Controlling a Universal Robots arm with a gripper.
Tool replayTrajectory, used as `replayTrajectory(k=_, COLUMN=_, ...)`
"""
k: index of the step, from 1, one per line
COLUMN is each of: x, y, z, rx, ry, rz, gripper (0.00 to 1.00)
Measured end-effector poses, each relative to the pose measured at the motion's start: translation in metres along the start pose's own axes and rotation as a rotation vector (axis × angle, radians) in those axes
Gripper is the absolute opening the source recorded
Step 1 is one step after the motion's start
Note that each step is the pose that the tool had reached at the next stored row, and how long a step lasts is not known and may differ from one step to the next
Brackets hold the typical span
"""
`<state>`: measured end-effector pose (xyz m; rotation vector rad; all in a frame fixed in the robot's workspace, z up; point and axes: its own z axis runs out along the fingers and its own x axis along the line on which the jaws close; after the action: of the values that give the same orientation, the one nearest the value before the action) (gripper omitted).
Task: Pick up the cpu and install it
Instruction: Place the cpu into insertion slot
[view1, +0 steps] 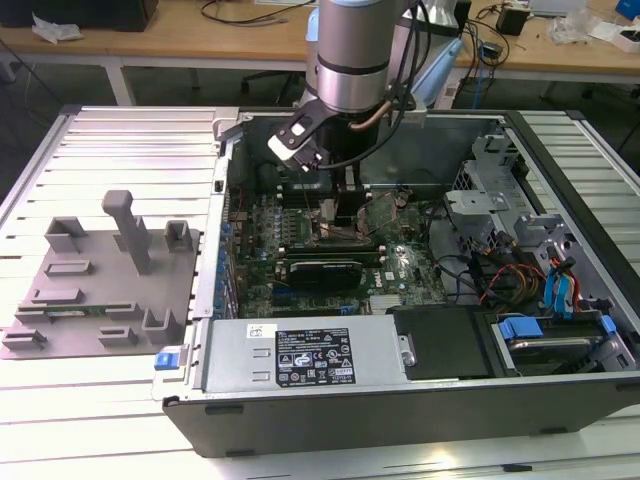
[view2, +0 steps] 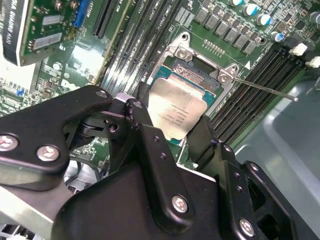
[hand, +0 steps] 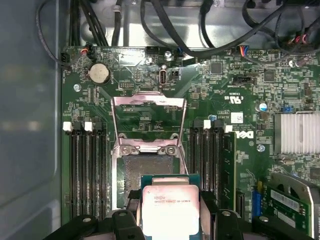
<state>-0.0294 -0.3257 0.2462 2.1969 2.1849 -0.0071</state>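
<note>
The cpu (hand: 170, 209), a flat square chip with a pale silver top and a green rim, is held between the two black fingers of my gripper (hand: 170, 216), which is shut on it. It hangs just above the open socket (hand: 145, 172) on the green motherboard, overlapping the socket's near edge. The socket's metal load plate (hand: 148, 120) stands raised behind it. In the second wrist view the cpu (view2: 177, 112) sits tilted over the socket frame (view2: 200, 67), gripped by my gripper (view2: 172, 120). In the exterior view my gripper (view1: 340, 205) reaches down into the open computer case.
Memory slots (hand: 85, 170) flank the socket on both sides. A finned heatsink (hand: 299, 132) and black cables (hand: 165, 25) are nearby. The socket's thin lever (view2: 262, 89) sticks out. A power supply (view1: 300, 360) and drive cage (view1: 500, 200) crowd the case; a grey fixture (view1: 100, 280) lies outside.
</note>
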Motion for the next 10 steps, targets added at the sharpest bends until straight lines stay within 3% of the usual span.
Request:
replayTrajectory(k=7, x=0.0085, y=0.0018, z=0.0138, rx=-0.0008, ry=0.0006, rz=-0.023, gripper=0.55)
replayTrajectory(k=9, x=0.01, y=0.0013, z=0.0314, rx=-0.0002, ry=0.0002, rz=-0.005, gripper=0.55)
replayTrajectory(k=10, x=0.0132, y=0.0012, z=0.0356, rx=-0.0003, ry=0.0014, rz=-0.004, gripper=0.55)
